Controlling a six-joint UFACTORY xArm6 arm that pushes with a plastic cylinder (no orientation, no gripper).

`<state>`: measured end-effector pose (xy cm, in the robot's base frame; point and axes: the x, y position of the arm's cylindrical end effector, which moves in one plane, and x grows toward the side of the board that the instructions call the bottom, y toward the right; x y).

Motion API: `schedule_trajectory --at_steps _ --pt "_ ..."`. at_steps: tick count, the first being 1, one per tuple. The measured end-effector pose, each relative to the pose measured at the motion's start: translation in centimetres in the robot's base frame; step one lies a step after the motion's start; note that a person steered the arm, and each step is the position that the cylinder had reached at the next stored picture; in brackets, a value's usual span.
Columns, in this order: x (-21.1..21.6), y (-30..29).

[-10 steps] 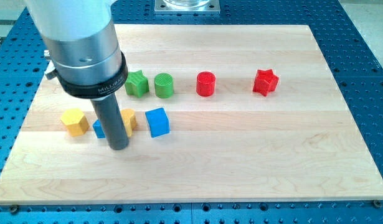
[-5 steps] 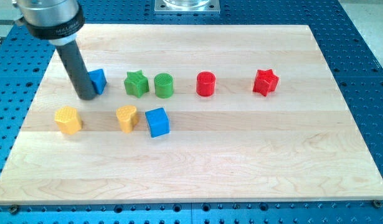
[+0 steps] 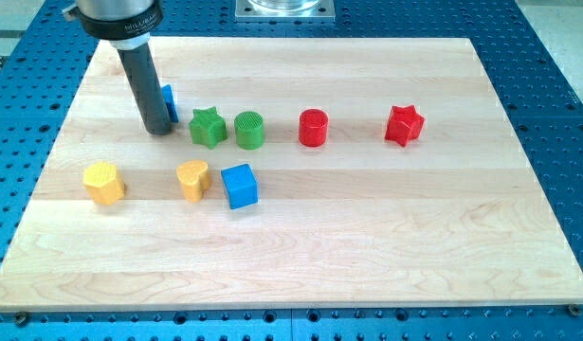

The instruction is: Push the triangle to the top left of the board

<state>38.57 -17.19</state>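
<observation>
The blue triangle (image 3: 168, 100) sits in the board's upper left part, mostly hidden behind my rod; only its right edge shows. My tip (image 3: 159, 131) rests on the board right in front of the triangle, at its lower left, touching or nearly touching it. The green star (image 3: 208, 126) is just to the right of the tip.
A green cylinder (image 3: 249, 130), red cylinder (image 3: 313, 127) and red star (image 3: 404, 124) stand in a row to the right. A yellow block (image 3: 104, 182), a yellow heart (image 3: 192, 179) and a blue cube (image 3: 240, 186) lie lower down. The board's top-left corner (image 3: 101, 47) is near.
My tip moved from the lower left group up toward the top left, then a little right. The blue triangle was pushed up the board and slightly right, close to the green star.
</observation>
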Motion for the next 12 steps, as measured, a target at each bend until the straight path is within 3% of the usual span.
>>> schedule_trajectory --at_steps 5,7,9,10,12 --pt "0.9 1.2" --pt "-4.4 -3.4" --pt "-0.4 0.0" --pt "-5.0 0.1" --pt "-6.5 5.7"
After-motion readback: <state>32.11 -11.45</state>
